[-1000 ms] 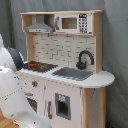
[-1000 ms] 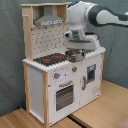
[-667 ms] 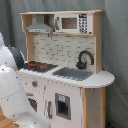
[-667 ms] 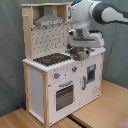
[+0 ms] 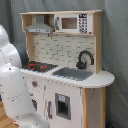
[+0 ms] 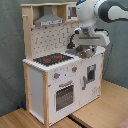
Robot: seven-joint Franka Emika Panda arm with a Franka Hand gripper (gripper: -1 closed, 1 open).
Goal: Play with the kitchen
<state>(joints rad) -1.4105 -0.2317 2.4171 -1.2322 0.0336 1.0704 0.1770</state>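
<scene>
Kitchen (image 5: 70,75): one faucet (image 5: 85,59), one sink (image 5: 74,73), one stovetop (image 6: 54,59).

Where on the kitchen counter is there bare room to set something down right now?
On the kitchen, the rounded countertop end beyond the sink is bare. The stovetop is flat and free too. Around the sink it is clear: the arm's gripper hangs away from the faucet.

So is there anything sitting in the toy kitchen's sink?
No, in the first exterior view the grey sink beside the black faucet looks empty.
</scene>
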